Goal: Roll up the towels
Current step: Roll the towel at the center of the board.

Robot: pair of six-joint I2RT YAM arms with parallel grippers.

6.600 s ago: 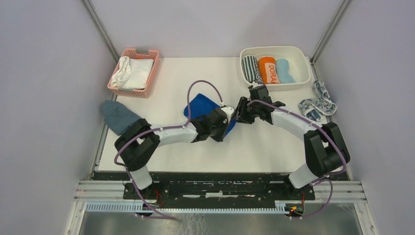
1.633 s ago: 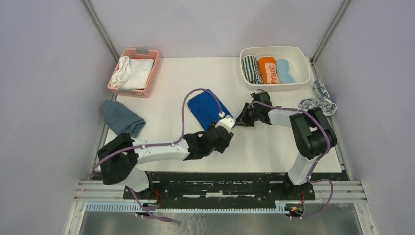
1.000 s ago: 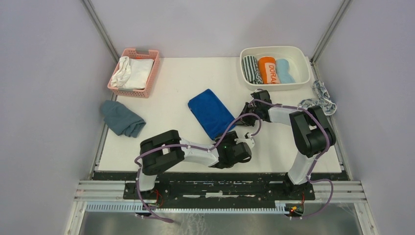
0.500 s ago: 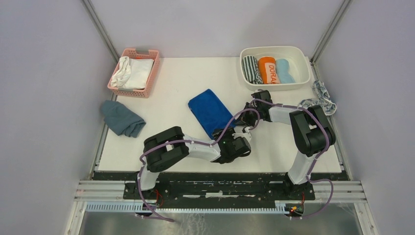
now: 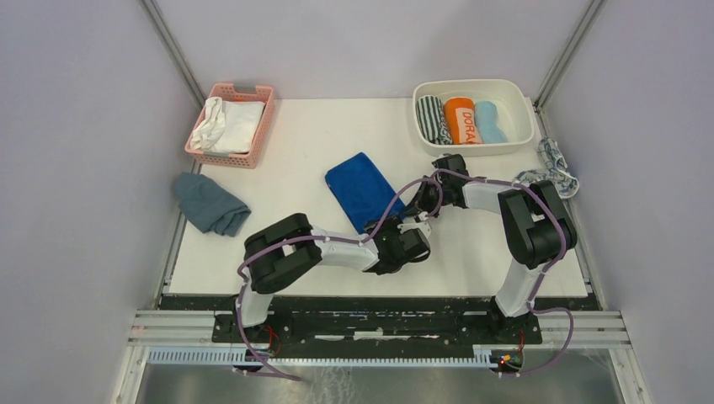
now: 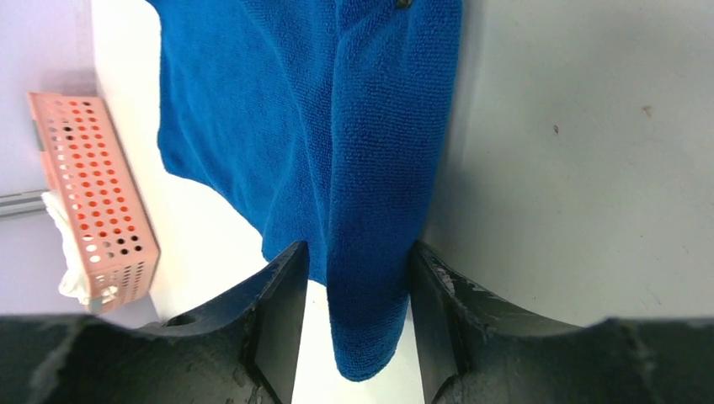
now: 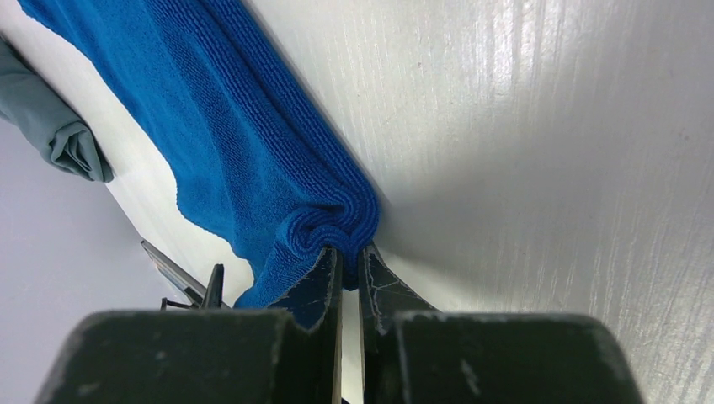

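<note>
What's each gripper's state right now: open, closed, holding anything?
Left gripper: open, jaws either side of the royal blue towel at its end corner.
Right gripper: closed, pinching a folded corner of that towel.

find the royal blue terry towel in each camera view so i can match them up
Top external: royal blue terry towel lies slanted at mid-table.
Left wrist: fills the upper middle, its corner between the fingers of the left gripper.
Right wrist: upper left to centre, bunched edge at the tips of the right gripper.
Shared landmark: white table under it in all three; pink perforated plastic basket in top and left wrist.
</note>
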